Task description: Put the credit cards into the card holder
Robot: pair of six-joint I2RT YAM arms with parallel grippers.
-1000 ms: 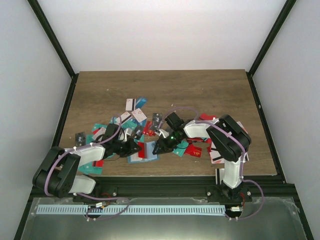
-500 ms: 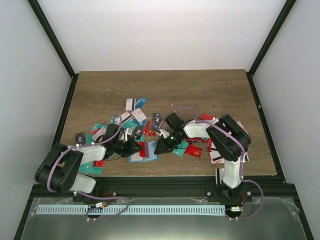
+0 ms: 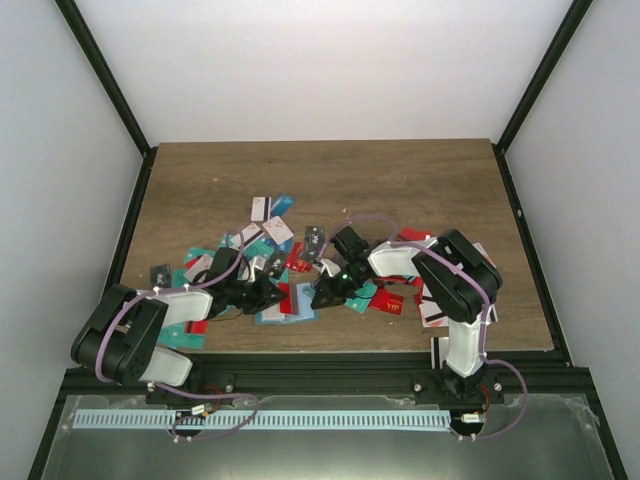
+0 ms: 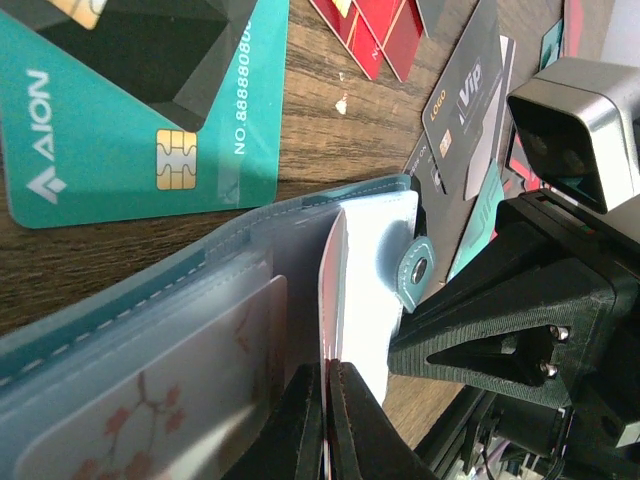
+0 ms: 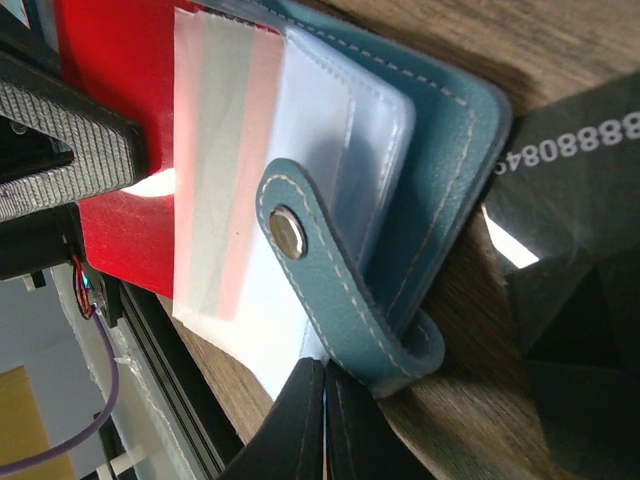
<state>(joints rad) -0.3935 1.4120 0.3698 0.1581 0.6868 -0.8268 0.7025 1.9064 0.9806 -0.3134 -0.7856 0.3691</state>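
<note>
The card holder [image 3: 288, 302] lies open near the table's front, between both grippers. In the left wrist view its teal cover [image 4: 300, 205] and clear sleeves face me, clasp tab [image 4: 412, 275] on the right. My left gripper [image 4: 326, 400] is shut on a red credit card [image 4: 334, 290], seen edge-on, standing in a sleeve's mouth. The right wrist view shows that red card [image 5: 105, 225] beside the left finger [image 5: 60, 130]. My right gripper [image 5: 325, 385] is shut on the edge of a clear sleeve [image 5: 290, 345], just under the clasp tab [image 5: 310, 270]. Its black body [image 4: 520, 340] sits close on the right.
Several loose credit cards lie scattered round the holder: a teal one [image 4: 130, 130], red ones [image 4: 375, 30] and a black one [image 4: 465, 90] nearby, more spread across the table's middle [image 3: 270, 232] and to the right [image 3: 435, 305]. The table's front edge [image 3: 330, 348] is close.
My right gripper's jaws have closed onto the holder's clear sleeve. The left gripper stays shut on the red card; both arms have hardly moved.
</note>
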